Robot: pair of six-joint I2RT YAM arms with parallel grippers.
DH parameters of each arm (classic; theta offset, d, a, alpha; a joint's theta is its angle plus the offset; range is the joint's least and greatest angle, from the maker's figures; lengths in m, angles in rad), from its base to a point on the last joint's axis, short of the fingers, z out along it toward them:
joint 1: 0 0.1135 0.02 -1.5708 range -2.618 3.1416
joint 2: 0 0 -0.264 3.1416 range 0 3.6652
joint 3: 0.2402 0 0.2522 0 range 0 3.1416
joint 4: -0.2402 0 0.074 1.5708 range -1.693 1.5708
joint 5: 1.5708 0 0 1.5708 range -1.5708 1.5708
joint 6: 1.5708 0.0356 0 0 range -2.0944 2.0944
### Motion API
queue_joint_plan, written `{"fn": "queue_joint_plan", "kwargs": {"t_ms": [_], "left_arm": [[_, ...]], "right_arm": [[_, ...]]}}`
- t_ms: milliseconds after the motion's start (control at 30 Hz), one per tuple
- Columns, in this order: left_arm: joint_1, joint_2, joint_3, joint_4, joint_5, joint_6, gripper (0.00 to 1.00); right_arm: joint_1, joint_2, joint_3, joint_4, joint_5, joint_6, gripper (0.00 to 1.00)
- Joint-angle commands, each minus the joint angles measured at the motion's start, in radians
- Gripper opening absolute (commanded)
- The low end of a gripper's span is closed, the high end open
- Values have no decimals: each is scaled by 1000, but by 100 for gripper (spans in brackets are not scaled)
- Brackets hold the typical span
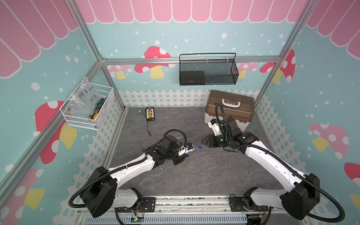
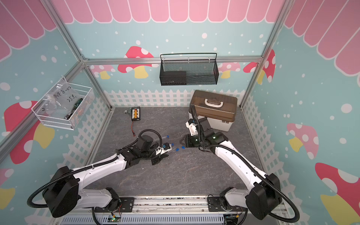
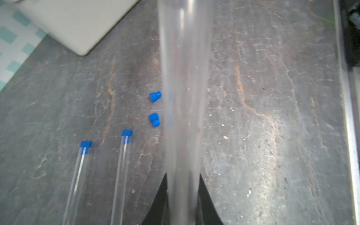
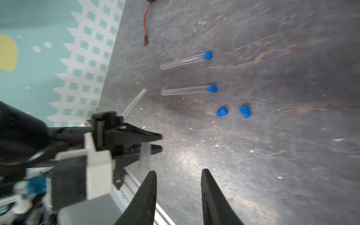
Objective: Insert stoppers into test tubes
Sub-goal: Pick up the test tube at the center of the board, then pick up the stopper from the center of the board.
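In the left wrist view my left gripper (image 3: pixel 183 175) is shut on a clear test tube (image 3: pixel 185 87), which runs straight out between its black fingers. Two more test tubes (image 3: pixel 77 175) (image 3: pixel 120 171) lie on the table beside it, each with a blue stopper (image 3: pixel 86 145) (image 3: pixel 126 133) in its end. Two loose blue stoppers (image 3: pixel 155 96) (image 3: pixel 154 119) lie close together on the table. In the right wrist view a bare tube (image 4: pixel 135 101) also lies flat. My right gripper (image 4: pixel 178 171) (image 1: pixel 202 142) stands open and empty, a little short of the loose stoppers (image 4: pixel 222 112) (image 4: pixel 245 111).
A white toolbox with a brown lid (image 1: pixel 229 109) stands at the back right, behind the right arm. A black charger board (image 1: pixel 149 114) with a red wire lies at the back left. A black mesh basket (image 1: pixel 208 70) and a white wire basket (image 1: pixel 87 109) hang on the walls.
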Motion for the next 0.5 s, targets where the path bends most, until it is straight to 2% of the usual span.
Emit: {"fn": "queue_joint_plan", "kwargs": {"t_ms": [0,167,467], "left_arm": [[40,23,48,-38,-46,-71,8],[86,21,59,-28,-61,-124,8],[96,9,66,0,-48,-181,8]], "right_arm": [[-2,87,63,-94,216,-225,36],[5,249,145,-182,256,-362,33],[37,533,285,-235,261,-477,38]]}}
